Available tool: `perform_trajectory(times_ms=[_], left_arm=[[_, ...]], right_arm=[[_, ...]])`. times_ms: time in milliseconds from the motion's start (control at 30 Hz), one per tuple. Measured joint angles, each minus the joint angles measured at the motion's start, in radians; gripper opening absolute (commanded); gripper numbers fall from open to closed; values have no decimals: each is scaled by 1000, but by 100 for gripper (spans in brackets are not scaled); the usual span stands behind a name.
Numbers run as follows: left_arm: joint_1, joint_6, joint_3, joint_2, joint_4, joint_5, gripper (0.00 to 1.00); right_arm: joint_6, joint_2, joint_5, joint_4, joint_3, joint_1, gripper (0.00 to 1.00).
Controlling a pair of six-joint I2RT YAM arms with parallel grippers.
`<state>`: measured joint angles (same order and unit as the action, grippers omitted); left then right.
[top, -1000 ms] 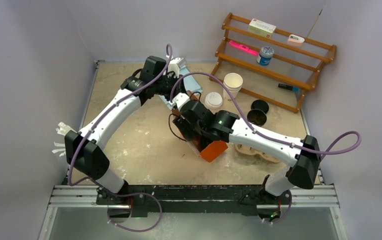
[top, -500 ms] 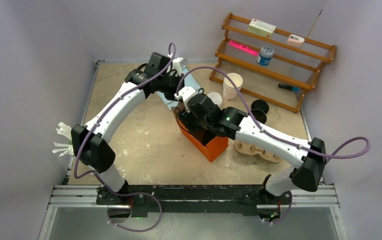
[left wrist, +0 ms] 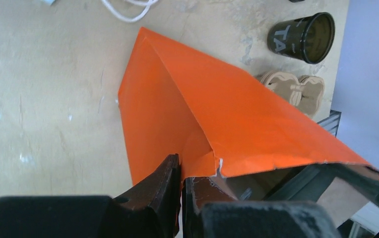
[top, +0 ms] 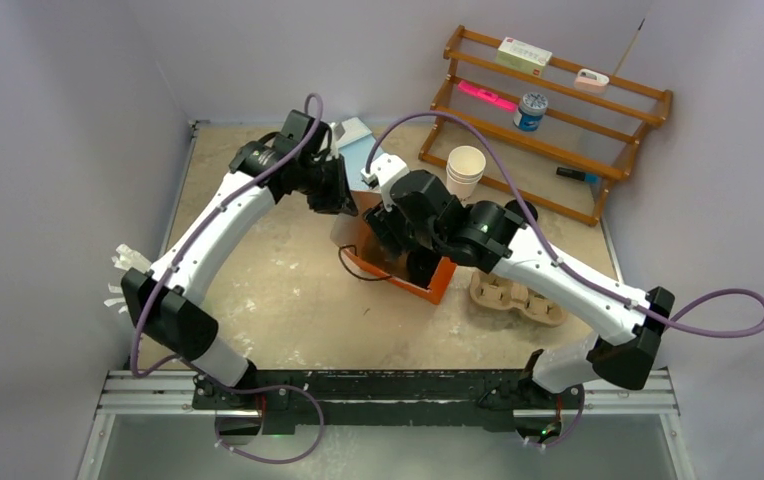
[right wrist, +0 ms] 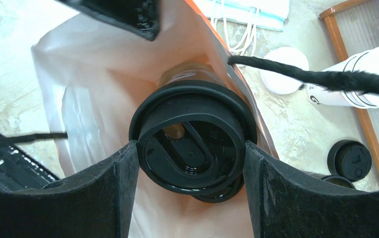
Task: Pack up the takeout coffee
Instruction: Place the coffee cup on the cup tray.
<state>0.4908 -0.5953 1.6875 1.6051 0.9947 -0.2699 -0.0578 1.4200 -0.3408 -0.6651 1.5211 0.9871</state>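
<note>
On the sandy table (top: 258, 290), the right arm is covering most of the orange bag (top: 436, 283) at centre. Having swung toward 12 o'clock since a second ago, it is also hiding the black cup (right wrist: 350, 159) from above. The left gripper (left wrist: 181, 184) is pinching the bag's rim tight, while the right gripper (right wrist: 192, 153) is clamping the lidded cup (right wrist: 192, 106) inside the bag's mouth, the cup's base lying unseen.

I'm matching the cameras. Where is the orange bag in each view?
Top: bag centre, under both wrists.
Left wrist: bag fills the middle, left gripper pinching its rim.
Right wrist: bag's pale inside surrounds the lidded cup.
Shared: pulp carrier beside the bag in top and left wrist; right wrist misses it.
</note>
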Motion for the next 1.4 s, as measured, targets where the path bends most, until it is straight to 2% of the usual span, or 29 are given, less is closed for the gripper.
perform_trajectory(times_ms=[400,600,667,800,867,1000,1200,1400], left_arm=[[24,-211,-54,-133,122,61,13],[51,-282,-158,-220,127,53,18],[61,-304,-183,-241,131,42,26],[67,-308,-186,-246,130,25,56],[67,-298,-179,-245,145,24,62],[65,-220,-85,-222,181,23,67],[17,-28,113,-130,191,24,68],[-16,177,150,-63,118,1,68]], right_arm=[[-156,-7,-6,-201,63,-3,6],[-197,-2,7,-240,105,-9,6],[-201,16,19,-252,145,-16,6],[-204,90,27,-268,260,-45,6],[-204,117,31,-263,286,-55,5],[-210,123,49,-272,287,-63,5],[-239,102,51,-293,286,-67,4],[-249,104,29,-347,299,-92,3]])
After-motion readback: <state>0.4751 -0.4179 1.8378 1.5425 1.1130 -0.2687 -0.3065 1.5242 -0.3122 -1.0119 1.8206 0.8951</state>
